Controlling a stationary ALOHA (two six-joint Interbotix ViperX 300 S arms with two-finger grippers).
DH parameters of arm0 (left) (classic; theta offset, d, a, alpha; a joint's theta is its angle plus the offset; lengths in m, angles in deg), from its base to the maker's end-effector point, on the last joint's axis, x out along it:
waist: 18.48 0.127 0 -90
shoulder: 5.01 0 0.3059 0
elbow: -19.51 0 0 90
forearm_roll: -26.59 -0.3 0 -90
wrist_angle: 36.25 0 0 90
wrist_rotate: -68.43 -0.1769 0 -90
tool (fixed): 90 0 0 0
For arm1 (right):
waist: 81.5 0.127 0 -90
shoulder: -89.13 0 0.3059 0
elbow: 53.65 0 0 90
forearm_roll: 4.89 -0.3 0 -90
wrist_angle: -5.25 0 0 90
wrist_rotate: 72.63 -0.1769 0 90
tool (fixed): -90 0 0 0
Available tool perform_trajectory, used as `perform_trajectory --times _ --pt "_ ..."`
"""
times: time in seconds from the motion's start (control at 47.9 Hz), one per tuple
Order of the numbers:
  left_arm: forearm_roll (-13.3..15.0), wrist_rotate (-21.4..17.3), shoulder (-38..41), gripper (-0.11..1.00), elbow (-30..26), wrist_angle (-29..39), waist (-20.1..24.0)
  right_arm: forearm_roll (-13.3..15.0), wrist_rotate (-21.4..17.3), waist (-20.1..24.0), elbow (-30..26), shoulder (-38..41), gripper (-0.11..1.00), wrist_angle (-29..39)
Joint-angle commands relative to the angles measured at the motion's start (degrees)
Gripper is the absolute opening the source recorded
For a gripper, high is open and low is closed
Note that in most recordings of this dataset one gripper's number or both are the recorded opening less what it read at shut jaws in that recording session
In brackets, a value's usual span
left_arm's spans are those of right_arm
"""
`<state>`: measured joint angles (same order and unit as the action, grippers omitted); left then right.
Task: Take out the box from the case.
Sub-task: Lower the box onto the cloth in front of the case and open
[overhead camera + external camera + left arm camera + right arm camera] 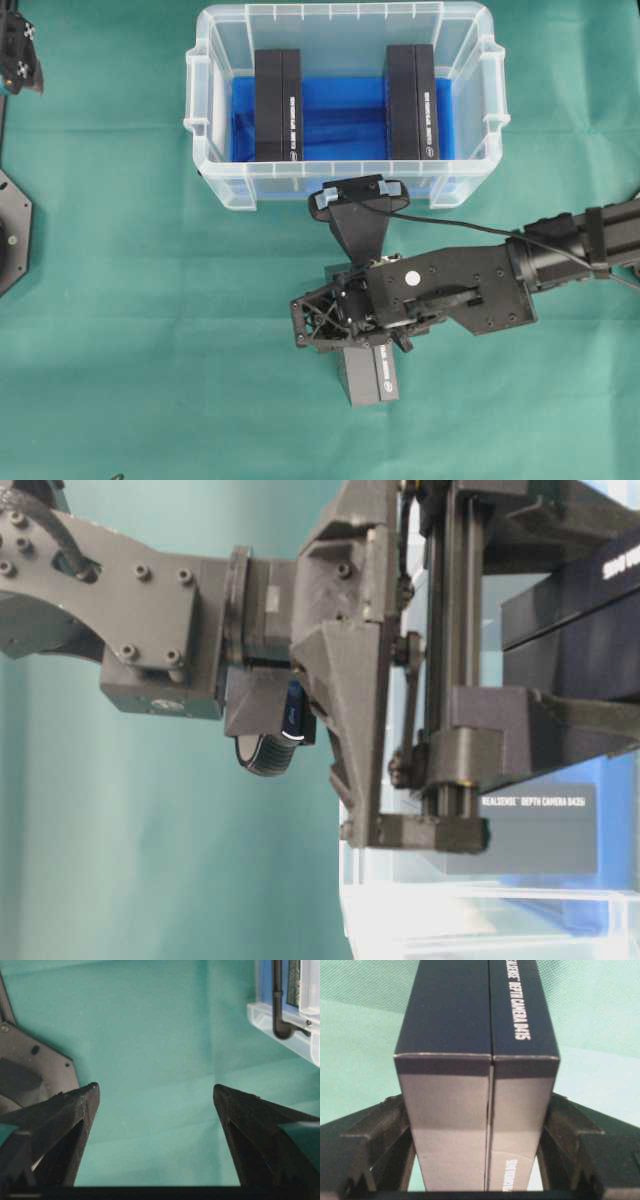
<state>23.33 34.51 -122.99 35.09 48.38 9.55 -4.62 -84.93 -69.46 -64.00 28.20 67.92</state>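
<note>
Black box (477, 1085) sits clamped between the right gripper (362, 322) fingers, outside the case (340, 190) over green cloth (150, 300) — two boxes (278, 105) remain inside; left gripper (155, 1095) gapes wide, empty.

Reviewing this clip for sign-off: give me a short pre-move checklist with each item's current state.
1. Right gripper shut on the box: ok.
2. Held box outside the case, over the green cloth: ok.
3. Box touching the cloth: cannot tell.
4. Left gripper open, empty, away from the case: ok.
5. Two other boxes standing in the case: ok.
</note>
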Motion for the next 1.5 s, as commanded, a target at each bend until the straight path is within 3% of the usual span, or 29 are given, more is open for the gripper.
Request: perform_trajectory --times 0.0,0.188,0.292,0.376,0.918,1.481 --pt "-0.3 -0.2 -0.3 0.96 -0.5 -0.2 0.2 0.1 0.2 -0.2 -0.7 -3.0 0.67 -0.2" --pt "-0.2 -0.2 -0.6 0.96 -0.4 -0.3 0.2 0.3 -0.2 -0.2 -0.8 -3.0 0.67 0.4" --pt "-0.2 -0.2 -0.7 0.96 -0.3 -0.3 0.2 0.7 -0.3 -0.2 -1.0 -2.9 0.88 0.1" --pt "-0.3 -0.2 -0.7 0.96 -0.3 -0.2 0.1 1.0 -0.4 -0.2 -1.2 -2.9 0.96 -0.1" --pt "-0.3 -0.2 -0.8 0.96 -0.3 -0.3 0.2 1.1 -0.5 -0.7 -3.5 -4.2 0.95 1.3" --pt "-0.3 0.0 -0.8 0.96 -0.3 0.1 0.2 2.2 0.1 -1.0 -16.3 -7.4 0.94 18.0"
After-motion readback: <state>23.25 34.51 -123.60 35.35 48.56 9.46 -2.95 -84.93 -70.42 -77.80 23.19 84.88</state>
